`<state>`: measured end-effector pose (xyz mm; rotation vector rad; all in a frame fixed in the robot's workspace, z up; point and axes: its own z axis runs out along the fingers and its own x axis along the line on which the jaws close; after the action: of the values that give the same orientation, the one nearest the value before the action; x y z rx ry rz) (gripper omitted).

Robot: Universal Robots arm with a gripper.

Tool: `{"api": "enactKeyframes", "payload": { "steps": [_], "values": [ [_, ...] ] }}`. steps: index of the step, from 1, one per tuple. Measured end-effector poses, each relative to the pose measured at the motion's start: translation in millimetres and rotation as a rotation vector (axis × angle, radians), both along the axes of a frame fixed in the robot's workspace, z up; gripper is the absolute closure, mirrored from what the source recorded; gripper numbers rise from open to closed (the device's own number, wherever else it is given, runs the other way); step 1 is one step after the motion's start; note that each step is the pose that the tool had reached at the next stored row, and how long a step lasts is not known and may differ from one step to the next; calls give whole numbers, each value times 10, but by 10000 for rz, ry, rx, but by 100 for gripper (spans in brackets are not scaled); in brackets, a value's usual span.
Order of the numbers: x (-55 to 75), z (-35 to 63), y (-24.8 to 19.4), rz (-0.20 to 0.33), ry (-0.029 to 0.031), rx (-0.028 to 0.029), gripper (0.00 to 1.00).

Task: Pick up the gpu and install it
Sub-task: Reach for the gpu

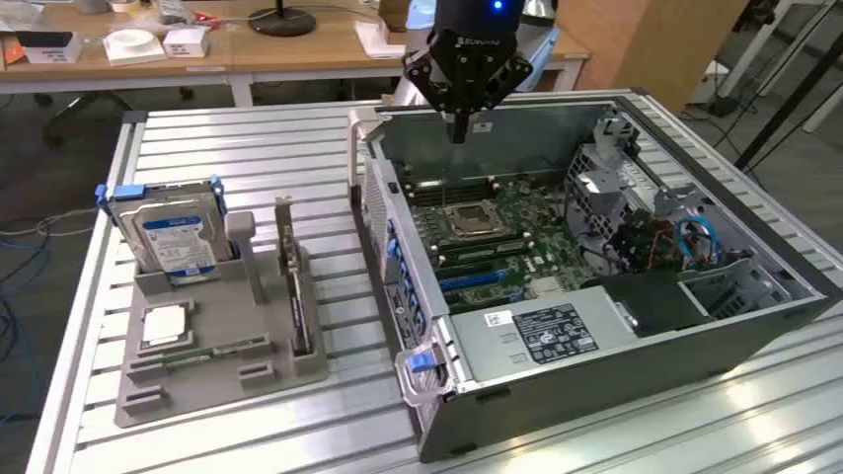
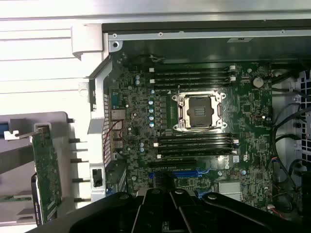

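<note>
Robotics lab or workshop: robot gripper [image 1: 459,136] over an open PC case [image 1: 633,365] on a slotted aluminium bench [image 1: 251,138], wooden desks [image 1: 303,49] behind, cables [image 1: 27,259] on floor.

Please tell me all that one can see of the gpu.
The gpu is a thin flat card, standing on its long edge in a slot of the grey holder, between the hard drive and the computer case. In the wrist view the gpu looks green, with small parts on it and a silvery bracket at one end. Only the holder touches it; nothing grips it.
</note>
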<state>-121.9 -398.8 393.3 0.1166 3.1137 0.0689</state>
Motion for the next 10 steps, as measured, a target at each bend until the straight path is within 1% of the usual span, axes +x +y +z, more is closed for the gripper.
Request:
{"api": "enactKeyframes", "payload": {
  "steps": [10],
  "values": [
    [-4,0,0,0,-7,-1,89]
  ]
}}
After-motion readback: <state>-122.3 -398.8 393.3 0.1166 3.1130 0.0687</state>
